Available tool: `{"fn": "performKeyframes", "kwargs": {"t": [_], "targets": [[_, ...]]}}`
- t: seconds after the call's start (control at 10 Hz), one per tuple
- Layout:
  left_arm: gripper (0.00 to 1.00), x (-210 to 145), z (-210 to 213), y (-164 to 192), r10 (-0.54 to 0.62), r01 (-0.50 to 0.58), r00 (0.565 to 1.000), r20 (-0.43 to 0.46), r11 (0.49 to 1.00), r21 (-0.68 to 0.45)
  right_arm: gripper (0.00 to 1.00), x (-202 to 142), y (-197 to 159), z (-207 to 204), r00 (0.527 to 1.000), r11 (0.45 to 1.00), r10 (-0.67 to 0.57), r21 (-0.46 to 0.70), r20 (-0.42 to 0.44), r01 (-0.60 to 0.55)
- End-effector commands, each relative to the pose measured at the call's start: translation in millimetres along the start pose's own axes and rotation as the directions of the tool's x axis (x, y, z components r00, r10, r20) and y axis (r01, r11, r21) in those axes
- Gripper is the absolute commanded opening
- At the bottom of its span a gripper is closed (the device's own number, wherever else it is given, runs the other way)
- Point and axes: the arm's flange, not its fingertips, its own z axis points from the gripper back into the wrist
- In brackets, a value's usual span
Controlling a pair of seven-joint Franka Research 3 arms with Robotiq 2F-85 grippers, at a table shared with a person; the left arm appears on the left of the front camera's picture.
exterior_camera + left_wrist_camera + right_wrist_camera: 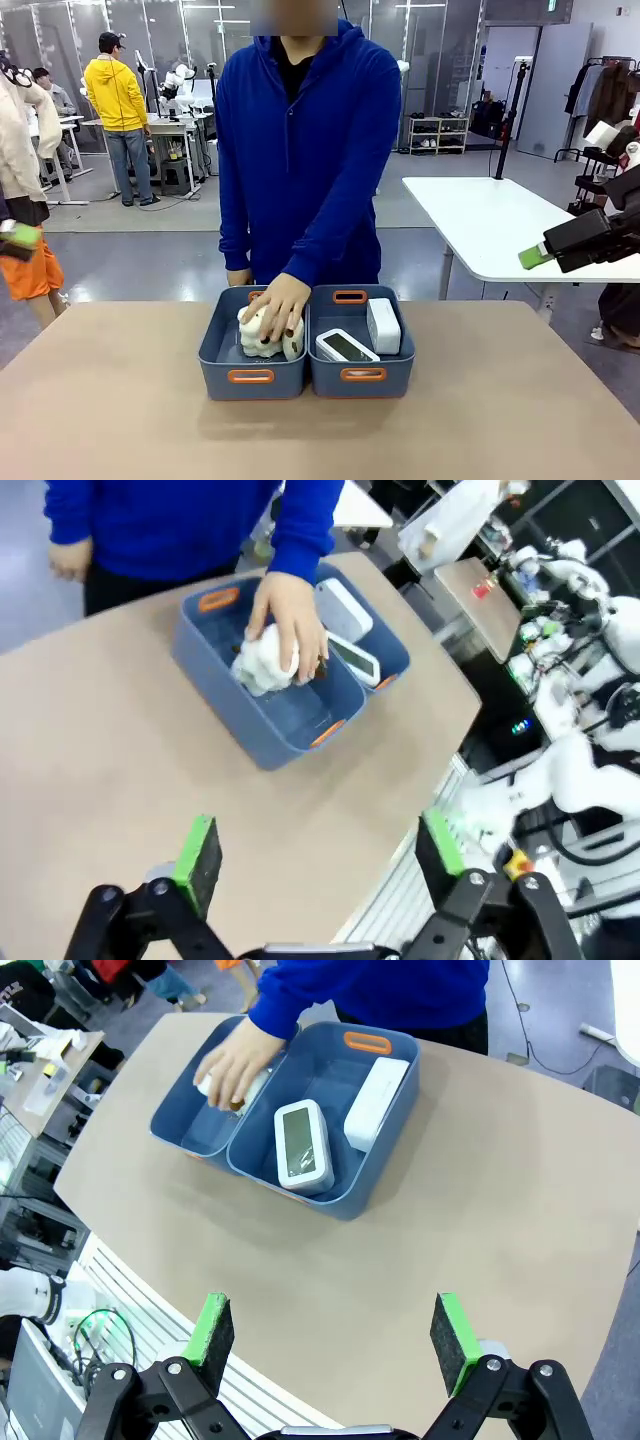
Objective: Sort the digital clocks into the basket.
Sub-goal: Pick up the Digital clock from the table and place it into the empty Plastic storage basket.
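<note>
1. No brand, label or writing can be read on the clocks or the bins; the lying clock's (pixel 303 1145) dark screen may carry digits, but they are too faint to make out.
2. Left jaws (pixel 318 855): released, the green pads spread wide with nothing between them, held high above the tan worktop (pixel 120 740). The two bins lie well ahead of the jaws, beyond the gap.
3. Right jaws (pixel 335 1330): released as well, pads wide apart and bare, hanging over the worktop's near edge. In the front view this arm's gripper (pixel 560 250) sits far out at the right, off the worktop, one green pad pointing inward.
4. The basket (pixel 385 1165), slate-blue with orange-rimmed handle slots, stands well ahead of the right jaws and touches its twin bin (pixel 180 1125) side to side.
5. Both digital clocks are inside the basket: one lies screen-up in the part nearer the jaws, the other (pixel 375 1105) stands on edge just beside it, against the outer wall, showing its plain white back.
6. The person's hand (pixel 278 305), in a blue sleeve, reaches down into the twin bin, palm down, fingers spread over a cream plush toy (pixel 258 335). The other hand (pixel 68 558) hangs at the person's side.
</note>
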Motion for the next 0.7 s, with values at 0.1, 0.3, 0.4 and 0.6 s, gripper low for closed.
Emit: {"fn": "performKeyframes", "kwargs": {"t": [0.1, 0.3, 0.4, 0.6], "targets": [[0.99, -56.3, 15.4, 6.4, 0.041, -0.037, 0.991, 0.129, 0.999, -0.035, 1.00, -0.3, 2.2, -1.9, 1.000, 1.000, -0.017, -0.016, -0.002, 0.017], [0.99, -51.3, 26.1, 14.1, 0.050, -0.049, 0.994, 0.096, 0.999, -0.013, 1.00, -0.3, 2.2, -1.9, 1.000, 1.000, -0.017, -0.016, -0.002, 0.017], [0.99, -51.3, 26.1, 14.1, 0.050, -0.049, 0.994, 0.096, 0.999, -0.013, 1.00, -0.3, 2.2, -1.9, 1.000, 1.000, -0.017, -0.016, -0.002, 0.017], [0.99, -51.3, 26.1, 14.1, 0.050, -0.049, 0.994, 0.096, 0.999, -0.013, 1.00, -0.3, 2.2, -1.9, 1.000, 1.000, -0.017, -0.016, -0.002, 0.017]]}}
